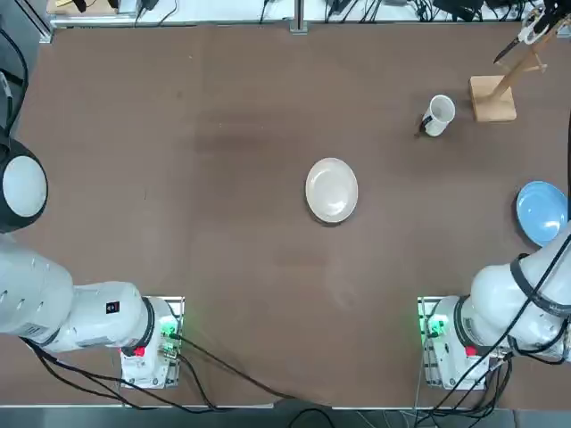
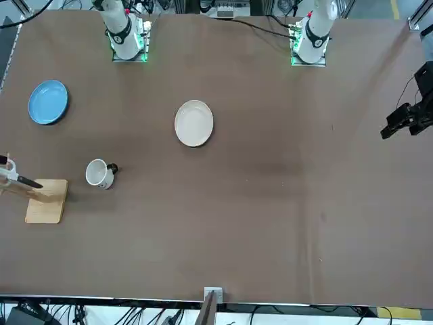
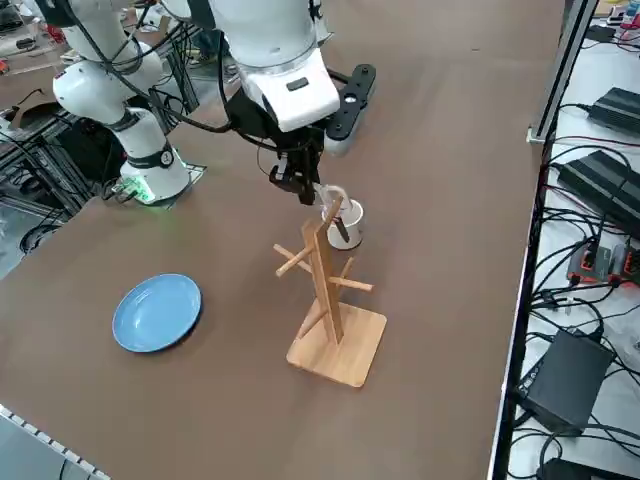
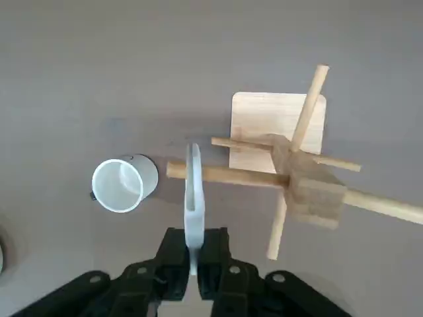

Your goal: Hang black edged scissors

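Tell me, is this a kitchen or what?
Probably a robot lab, not a kitchen. Two robot arms are bolted to a big brown table, cables and power boxes crowd its edges, and the right gripper holds scissors at a wooden rack.

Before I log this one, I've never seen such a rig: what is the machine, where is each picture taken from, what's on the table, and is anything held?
Two robot arms stand side by side at a brown table; only the right one works. The four pictures come from overhead, from across the table, from the robot's right side, and from its wrist.

On the table are a wooden peg rack, a white mug, a cream plate and a blue plate.

The right gripper hangs above the rack, shut on the black edged scissors. In the wrist picture a handle loop lies across one peg; whether it is on the peg I cannot tell.
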Controlling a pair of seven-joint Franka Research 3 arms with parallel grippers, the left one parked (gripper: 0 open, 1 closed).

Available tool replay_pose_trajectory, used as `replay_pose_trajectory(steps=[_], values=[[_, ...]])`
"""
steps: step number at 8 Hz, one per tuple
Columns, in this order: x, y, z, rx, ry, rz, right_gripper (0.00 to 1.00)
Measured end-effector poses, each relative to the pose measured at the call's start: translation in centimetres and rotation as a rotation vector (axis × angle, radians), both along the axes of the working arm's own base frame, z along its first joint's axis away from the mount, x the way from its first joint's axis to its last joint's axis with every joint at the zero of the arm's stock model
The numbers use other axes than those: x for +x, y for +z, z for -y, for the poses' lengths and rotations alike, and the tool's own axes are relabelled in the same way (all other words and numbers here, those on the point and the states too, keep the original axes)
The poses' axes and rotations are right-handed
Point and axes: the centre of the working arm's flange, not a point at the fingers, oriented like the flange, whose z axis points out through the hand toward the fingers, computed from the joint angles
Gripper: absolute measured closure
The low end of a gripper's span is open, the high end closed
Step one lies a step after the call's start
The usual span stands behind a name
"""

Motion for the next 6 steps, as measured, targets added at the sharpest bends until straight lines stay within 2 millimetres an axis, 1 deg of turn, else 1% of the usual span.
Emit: replay_pose_trajectory(steps=[4,6], values=[[-0.5,0.0,1.3,0.000,-0.022,0.000,0.89],[-0.6,-0.7,2.2,0.000,-0.035,-0.002,0.89]])
